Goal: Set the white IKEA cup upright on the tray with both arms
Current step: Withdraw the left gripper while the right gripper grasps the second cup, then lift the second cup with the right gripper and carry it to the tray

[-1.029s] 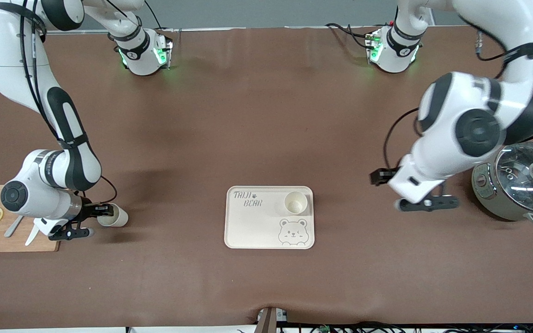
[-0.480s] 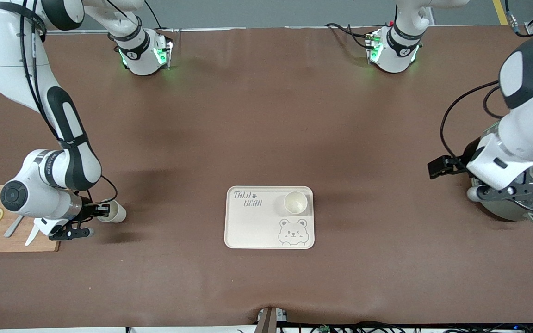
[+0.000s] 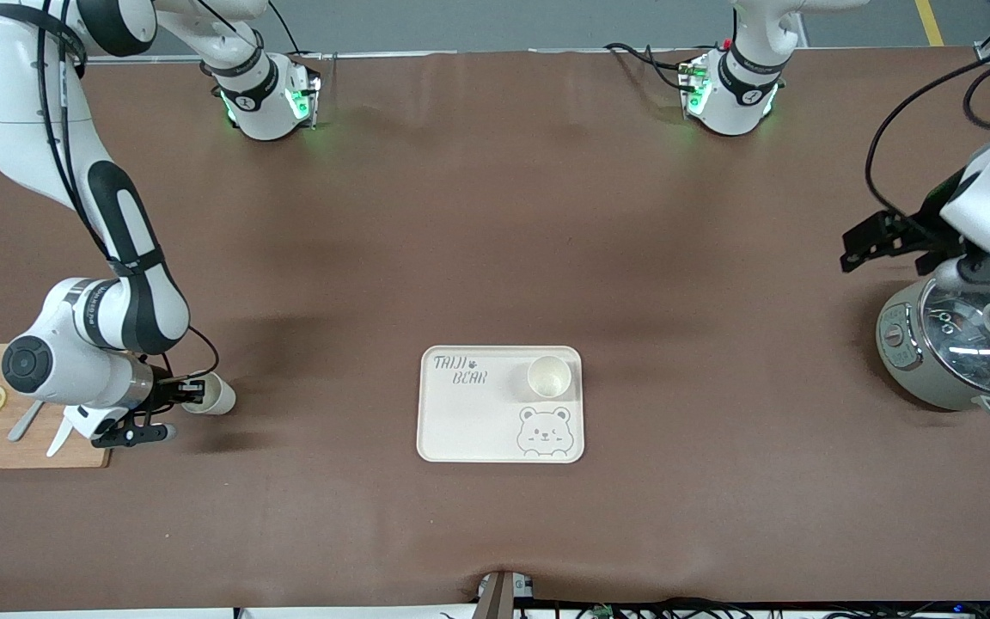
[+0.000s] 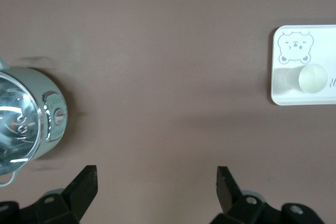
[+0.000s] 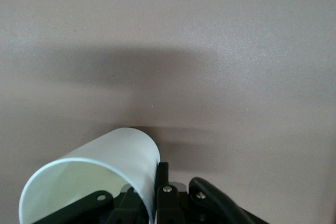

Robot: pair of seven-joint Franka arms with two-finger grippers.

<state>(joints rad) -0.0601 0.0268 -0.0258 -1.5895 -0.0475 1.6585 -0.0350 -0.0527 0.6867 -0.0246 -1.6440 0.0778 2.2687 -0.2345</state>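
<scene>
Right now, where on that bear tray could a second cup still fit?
The tray is bare under the lettering, beside the bear face. Its corner toward the left arm is crowded by the upright cup. The right gripper has its jaws shut on another cup beside the cutting board.

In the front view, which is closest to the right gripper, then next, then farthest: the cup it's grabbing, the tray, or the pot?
From the right gripper:
1. Lying cup, pinched in its fingers, beside the cutting board.
2. Tray, mid-table, with another cup upright on it.
3. Pot, at the left arm's end, under the open left gripper.
</scene>
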